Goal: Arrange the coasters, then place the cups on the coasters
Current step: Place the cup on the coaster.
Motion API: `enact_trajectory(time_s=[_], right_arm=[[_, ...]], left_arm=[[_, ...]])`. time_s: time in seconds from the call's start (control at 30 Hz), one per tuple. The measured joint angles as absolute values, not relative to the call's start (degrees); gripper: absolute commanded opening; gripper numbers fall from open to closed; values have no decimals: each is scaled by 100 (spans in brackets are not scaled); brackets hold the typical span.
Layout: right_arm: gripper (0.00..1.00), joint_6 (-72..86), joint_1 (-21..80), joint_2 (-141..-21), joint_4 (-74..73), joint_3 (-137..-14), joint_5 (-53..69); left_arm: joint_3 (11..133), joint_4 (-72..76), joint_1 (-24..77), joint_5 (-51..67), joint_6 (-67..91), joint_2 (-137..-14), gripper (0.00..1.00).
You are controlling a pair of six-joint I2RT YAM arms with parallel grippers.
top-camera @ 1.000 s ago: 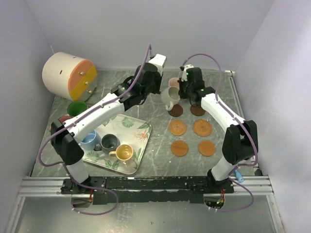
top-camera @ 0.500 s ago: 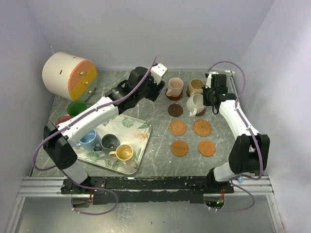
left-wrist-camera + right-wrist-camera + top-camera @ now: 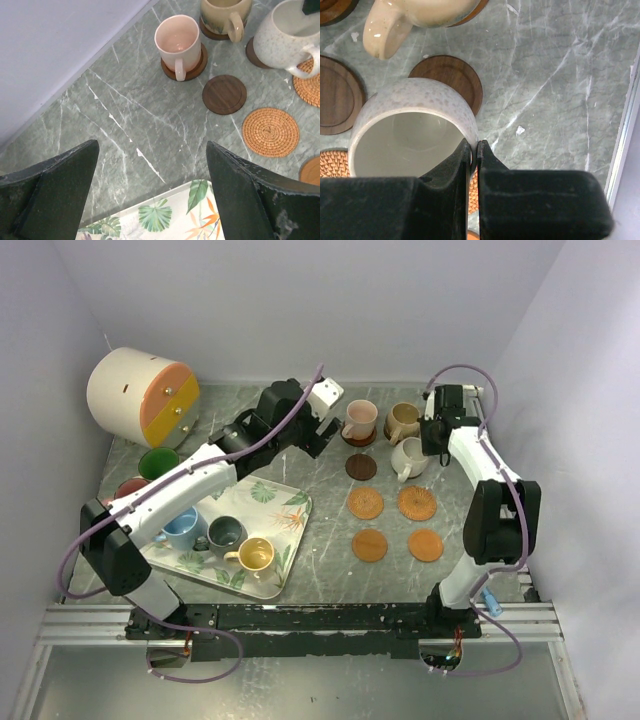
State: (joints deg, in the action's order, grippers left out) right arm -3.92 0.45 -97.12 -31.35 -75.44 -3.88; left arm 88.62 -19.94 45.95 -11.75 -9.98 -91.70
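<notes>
Having released the pink cup (image 3: 177, 40) onto its far coaster (image 3: 194, 69), left gripper (image 3: 152, 147) stands wide open, empty. Right gripper (image 3: 474, 150), pinching the cream cup (image 3: 415, 100) by its rim, has carried it over a dark coaster (image 3: 454, 74); release outstanding.

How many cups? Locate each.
8: pink cup, tan cup on far coasters; cream cup in right gripper; green cup, red cup left of tray; blue cup, grey cup, yellow cup on tray.

Overhead plus close wrists, shared cream cup (image 3: 406, 456)
</notes>
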Motion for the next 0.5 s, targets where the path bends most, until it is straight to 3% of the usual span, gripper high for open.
enact_trajectory(time_s=[0.5], right_arm=[[0,-392,30,-10501,-3343,-8291,-545]], left_arm=[[8613,-1949,4595,-1175,-1186,-8892,100]])
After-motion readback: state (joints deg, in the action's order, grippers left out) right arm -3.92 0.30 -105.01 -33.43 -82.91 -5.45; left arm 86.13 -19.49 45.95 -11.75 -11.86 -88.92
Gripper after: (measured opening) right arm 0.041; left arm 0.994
